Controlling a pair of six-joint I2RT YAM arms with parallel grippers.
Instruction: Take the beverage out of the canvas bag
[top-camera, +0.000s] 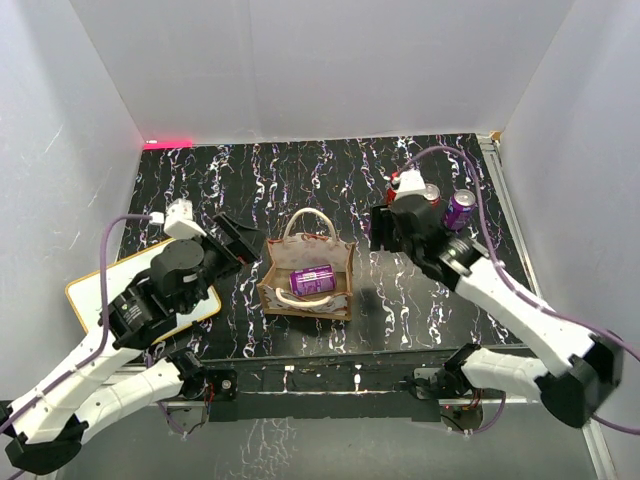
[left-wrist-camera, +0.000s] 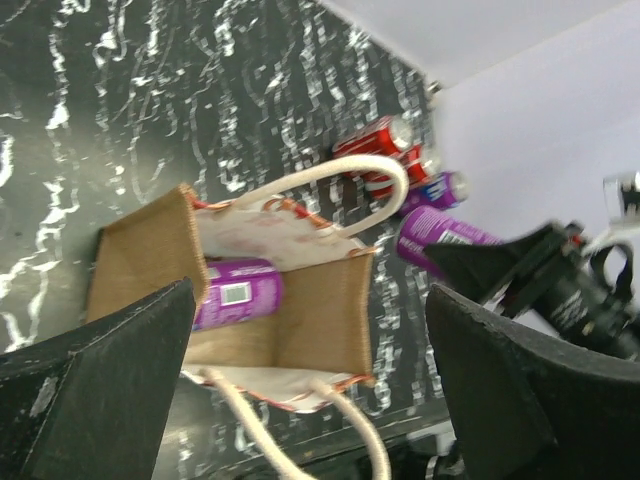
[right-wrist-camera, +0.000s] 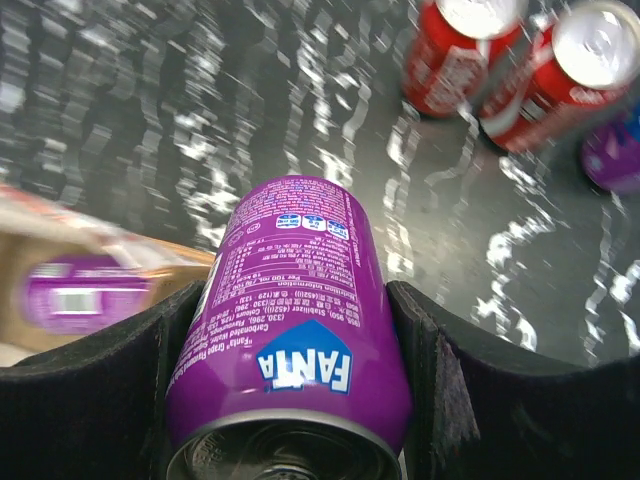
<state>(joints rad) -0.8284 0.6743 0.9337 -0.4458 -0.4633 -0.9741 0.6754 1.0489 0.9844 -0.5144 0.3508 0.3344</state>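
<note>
Small boxy tan-brown canvas bag (top-camera: 268, 278) sits mid-table on the black, white-veined tabletop (top-camera: 200, 190), mouth open upward. One cream rope handle (top-camera: 310, 218) stands up at the bag's far side. The other rope handle (top-camera: 284, 296) droops over its near rim.

Inside the bag: one purple drink can (top-camera: 312, 279) lying on its side, label visible. It is blurred in the right wrist view.

Right gripper (right-wrist-camera: 295, 300): clenched on a purple Fanta can (right-wrist-camera: 290, 250), one black finger on each side of the barrel, can top toward the wrist camera. In the left wrist view this can is outside the bag, just off its right side. The top view hides it under the wrist. It is held clear of the tabletop.

Left gripper (left-wrist-camera: 310, 300): released, fingers wide apart, nothing between them. It hangs just left of the bag, aimed across the open mouth.

Beyond the bag's right side, upright and close together: a red soda can (right-wrist-camera: 455, 45), a second red soda can (right-wrist-camera: 575, 60) and a spare purple can (right-wrist-camera: 612, 155).

Flat white board with an orange rim (top-camera: 92, 283) lies well left of the bag, partly under the left arm.
</note>
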